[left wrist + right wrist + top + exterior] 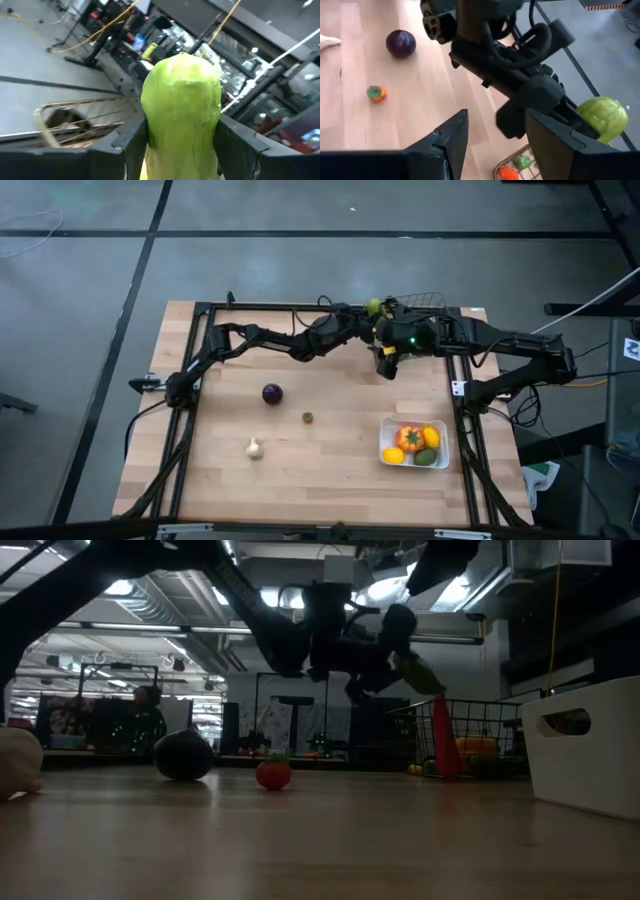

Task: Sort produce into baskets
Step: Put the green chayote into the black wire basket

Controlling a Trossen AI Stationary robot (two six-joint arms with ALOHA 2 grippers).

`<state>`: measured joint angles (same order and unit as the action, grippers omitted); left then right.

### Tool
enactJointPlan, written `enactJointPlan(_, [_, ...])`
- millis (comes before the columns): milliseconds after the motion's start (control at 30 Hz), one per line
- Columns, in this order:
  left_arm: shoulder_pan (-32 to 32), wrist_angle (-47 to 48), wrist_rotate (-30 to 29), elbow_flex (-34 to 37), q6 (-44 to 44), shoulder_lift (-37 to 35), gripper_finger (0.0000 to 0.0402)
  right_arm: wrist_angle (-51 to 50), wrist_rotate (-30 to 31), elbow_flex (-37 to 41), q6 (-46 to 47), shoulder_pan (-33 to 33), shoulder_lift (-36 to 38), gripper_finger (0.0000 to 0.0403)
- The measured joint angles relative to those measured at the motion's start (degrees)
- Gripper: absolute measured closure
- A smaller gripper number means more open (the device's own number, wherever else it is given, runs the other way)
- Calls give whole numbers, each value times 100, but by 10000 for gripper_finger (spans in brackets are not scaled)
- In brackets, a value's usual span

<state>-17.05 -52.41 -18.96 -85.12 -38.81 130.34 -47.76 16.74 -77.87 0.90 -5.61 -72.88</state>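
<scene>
My left gripper point(372, 311) is high over the table's far right part, beside the wire-mesh basket point(425, 304), and is shut on a green toy vegetable point(182, 95). The vegetable also shows in the low view point(420, 671) and in the right wrist view point(603, 118). My right gripper point(386, 368) hangs just nearer than the left one, open and empty point(495, 135). A purple eggplant point(272, 393), a small red-orange fruit with a green top point(308, 417) and a white garlic point(254, 448) rest on the table. The white tray point(441, 456) at the near right holds several yellow, orange and green pieces. My left gripper pinches the green vegetable's two sides point(150, 125) between its two fingers point(134, 145). The rounded end point(182, 65) sticks out past the fingertips. The vegetable is lifted clear, high above the table, and slants down toward the basket in the low view.
The basket point(465, 735) holds an orange carrot-like piece and other produce. The tray's white wall point(590, 745) stands close at the right of the low view. My two arms cross close together over the table's far right part. Bare wood lies at the left and near middle.
</scene>
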Motion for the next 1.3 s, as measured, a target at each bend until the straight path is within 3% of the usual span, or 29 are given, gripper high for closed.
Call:
enactJointPlan(267, [-76, 570, 14, 5, -225, 0, 208, 20, 47, 0, -186, 0, 223, 210])
enactJointPlan(633, [-217, 649, 12, 7, -1209, 0, 208, 52, 63, 0, -273, -2, 684, 210])
enactJointPlan(1000, [-256, 721, -31, 7, -1080, -9, 208, -7, 63, 0, -273, -2, 682, 210])
enactJointPlan(1300, [-251, 681, 415, 7, -478, -9, 186, -34, 52, 0, -273, -2, 682, 210])
